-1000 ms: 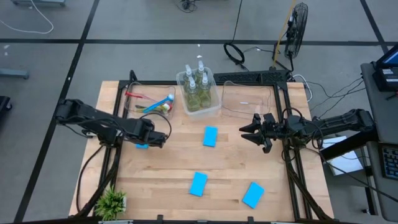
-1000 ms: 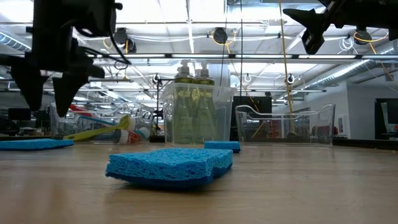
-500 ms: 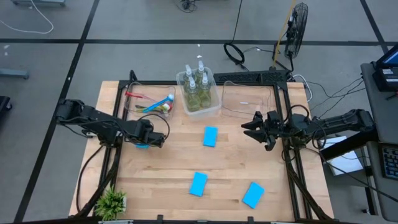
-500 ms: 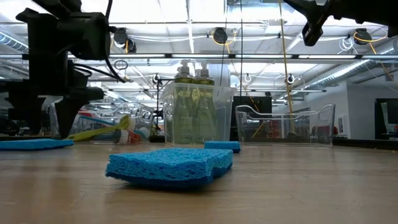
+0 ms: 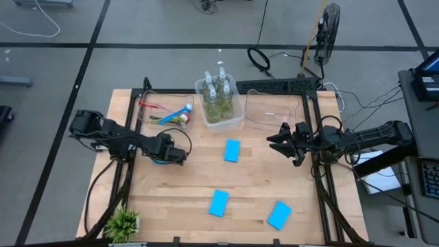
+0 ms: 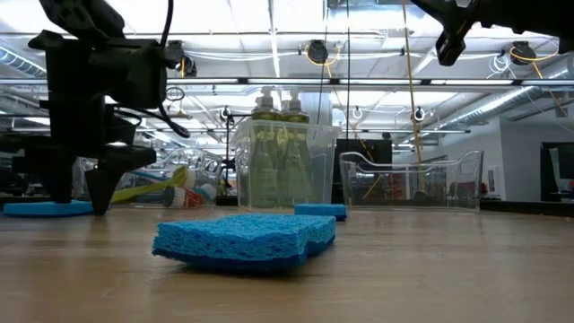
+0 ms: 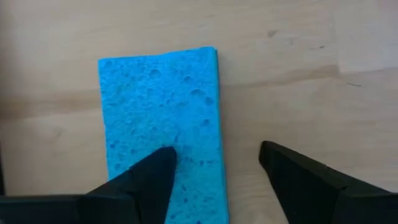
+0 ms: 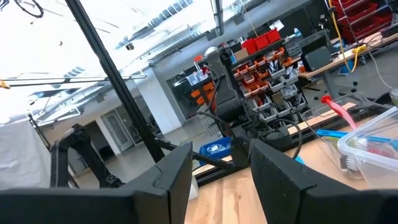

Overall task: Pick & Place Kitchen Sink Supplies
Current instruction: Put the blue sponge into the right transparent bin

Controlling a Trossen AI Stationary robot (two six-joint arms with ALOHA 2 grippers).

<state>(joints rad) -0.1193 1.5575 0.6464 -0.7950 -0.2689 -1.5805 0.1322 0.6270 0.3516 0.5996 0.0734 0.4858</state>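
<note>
A light-blue sponge (image 7: 161,118) lies flat on the wooden table's left part, and shows too as the sponge (image 6: 40,208) at the far left in the low view. My left gripper (image 7: 217,168) stands open right over it, pointing down, low at the table (image 6: 79,205). Three more sponges (image 5: 232,150) (image 5: 219,202) (image 5: 279,215) lie flat in the middle and near right. Soap bottles (image 5: 218,96) stand in a clear bin, and brushes (image 5: 168,113) lie in another. My right gripper (image 5: 271,145) hangs open and empty, high over the table's right part. My left gripper comes from above, astride one long edge (image 7: 216,112) of the sponge. One finger (image 7: 149,180) is over the sponge's top face, the other (image 7: 292,174) over bare wood beside it. Whether a fingertip touches the sponge, I cannot tell.
An empty clear bin (image 5: 271,110) stands at the far right beside the bottle bin (image 5: 236,120). A small potted plant (image 5: 123,223) sits at the near left corner. Bare wood lies between the sponges.
My left gripper has come down toward the sponge at the table's left, ending close over it and still open. The sponge has not moved. My right gripper has tipped up a little in place.
</note>
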